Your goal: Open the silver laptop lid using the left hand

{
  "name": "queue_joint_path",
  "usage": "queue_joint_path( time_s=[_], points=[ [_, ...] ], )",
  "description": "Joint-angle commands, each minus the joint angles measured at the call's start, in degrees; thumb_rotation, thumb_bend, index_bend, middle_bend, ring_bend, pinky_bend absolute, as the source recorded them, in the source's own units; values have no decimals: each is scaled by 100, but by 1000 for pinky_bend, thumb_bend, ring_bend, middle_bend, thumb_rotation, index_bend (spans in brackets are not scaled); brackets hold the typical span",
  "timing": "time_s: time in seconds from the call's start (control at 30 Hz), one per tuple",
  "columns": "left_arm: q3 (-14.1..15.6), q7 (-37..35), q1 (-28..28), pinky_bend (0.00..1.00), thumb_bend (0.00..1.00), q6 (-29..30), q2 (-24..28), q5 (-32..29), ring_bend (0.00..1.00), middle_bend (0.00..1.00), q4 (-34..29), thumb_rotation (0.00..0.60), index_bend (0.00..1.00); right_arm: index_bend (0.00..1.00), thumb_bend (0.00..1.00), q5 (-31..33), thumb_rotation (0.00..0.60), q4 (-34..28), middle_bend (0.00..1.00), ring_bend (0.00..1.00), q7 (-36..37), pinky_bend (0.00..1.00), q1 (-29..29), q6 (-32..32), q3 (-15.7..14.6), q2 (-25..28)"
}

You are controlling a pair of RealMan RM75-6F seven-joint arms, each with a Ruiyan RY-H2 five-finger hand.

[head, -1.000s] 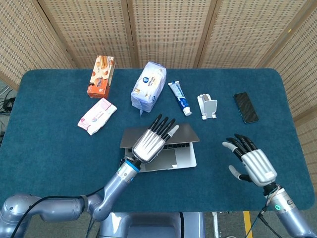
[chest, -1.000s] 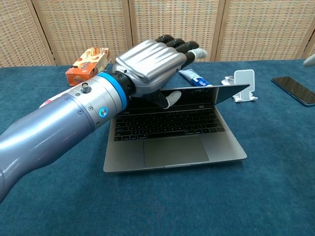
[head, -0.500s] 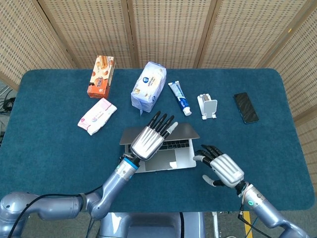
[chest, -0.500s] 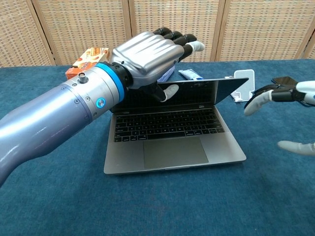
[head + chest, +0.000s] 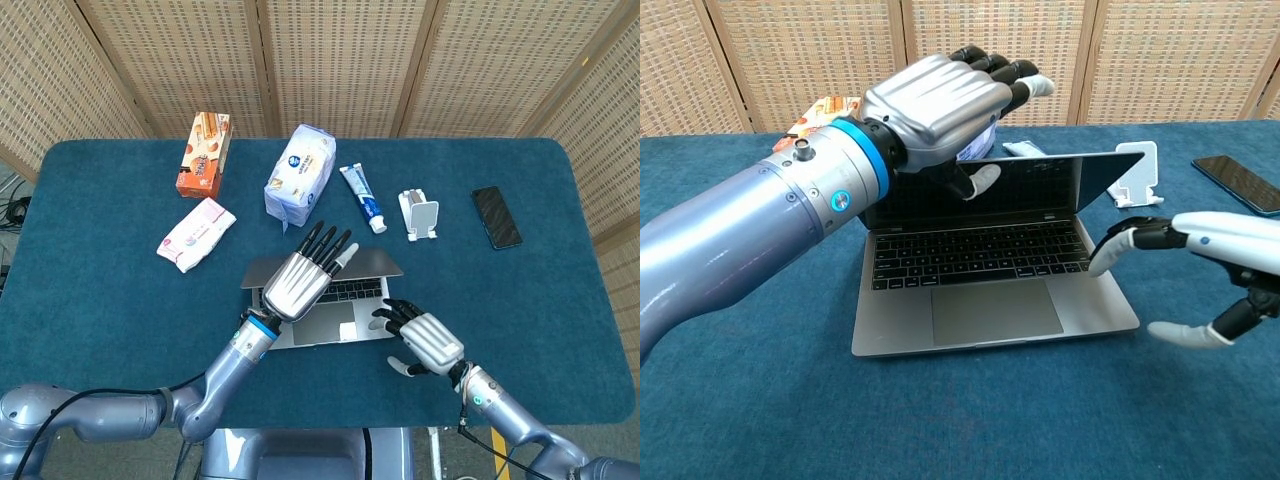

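My left hand (image 5: 940,105) has tipped the silver laptop's lid (image 5: 1040,185) up past halfway, thumb under its top edge and fingers over it, not gripping; the task looks nearly finished. My right hand (image 5: 1210,270), fingers spread and holding nothing, has swung in to the laptop's (image 5: 340,310) right edge, perhaps to steady the base. Beyond my left fingertips lie a toothpaste tube (image 5: 362,197), tissue pack (image 5: 298,177) and phone stand (image 5: 418,214), near enough to meet the lid.
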Motion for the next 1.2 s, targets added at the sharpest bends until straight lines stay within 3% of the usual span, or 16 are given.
queue_joint_path(
  time_s=[0.03,0.53,1.2],
  points=[
    [-2,3,-19,0,470,4,7,-4,0,0,-1,537,0,248,414,76,600,149,190,0,110,96,101,-143,-14,-165],
    [5,-10,-76,0,469,28,37,-76,0,0,24,540,0,249,414,288,600,637,178,0,317,95,428,-618,-63,-581],
    [10,-8,-104,0,467,88,146,-217,0,0,78,539,0,249,414,488,600,811,178,0,255,96,598,-838,-172,-699]
  ],
)
